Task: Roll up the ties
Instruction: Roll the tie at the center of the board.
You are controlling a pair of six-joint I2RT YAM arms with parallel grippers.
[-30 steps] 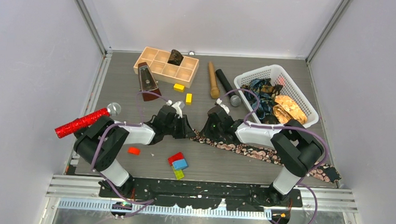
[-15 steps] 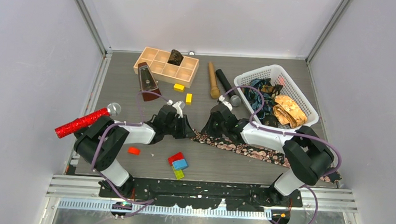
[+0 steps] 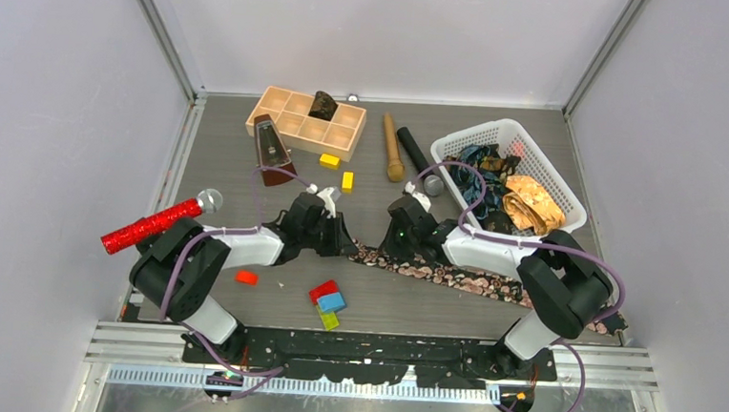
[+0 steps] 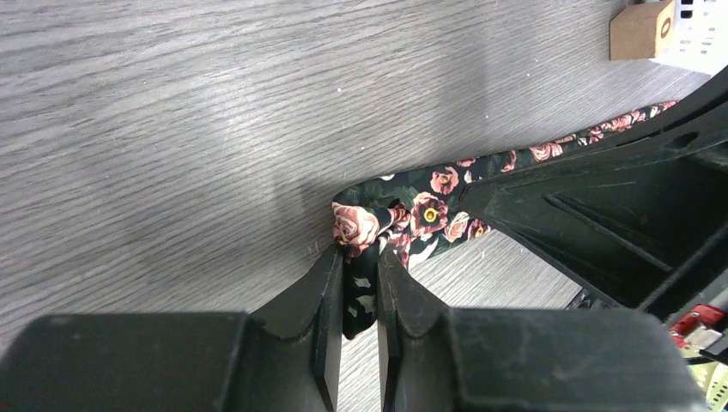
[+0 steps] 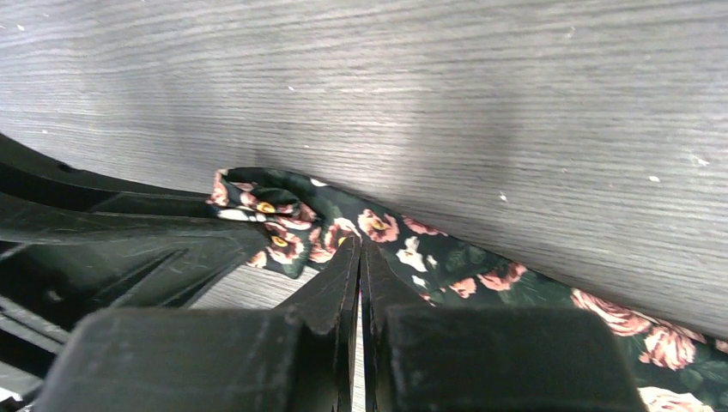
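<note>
Ties are seen in two places: one black floral tie (image 3: 471, 281) is stretched flat on the grey table (image 3: 229, 174), running from the middle out to the near right corner, and a dark blue-teal tie (image 3: 483, 165) and a golden-orange tie (image 3: 536, 202) are piled in the white basket (image 3: 475, 139) at the far right. The left end of the black floral tie is folded back on itself into a small bunch between the two arms. The left gripper (image 4: 360, 253) is clamped on that bunch, with patterned fabric seen between its fingers. The right gripper (image 5: 360, 245) is squeezed closed just to the right, its tips resting on the tie's edge; whether cloth is caught between them cannot be told. A red glittery microphone (image 3: 149, 226) is lying at the left edge.
</note>
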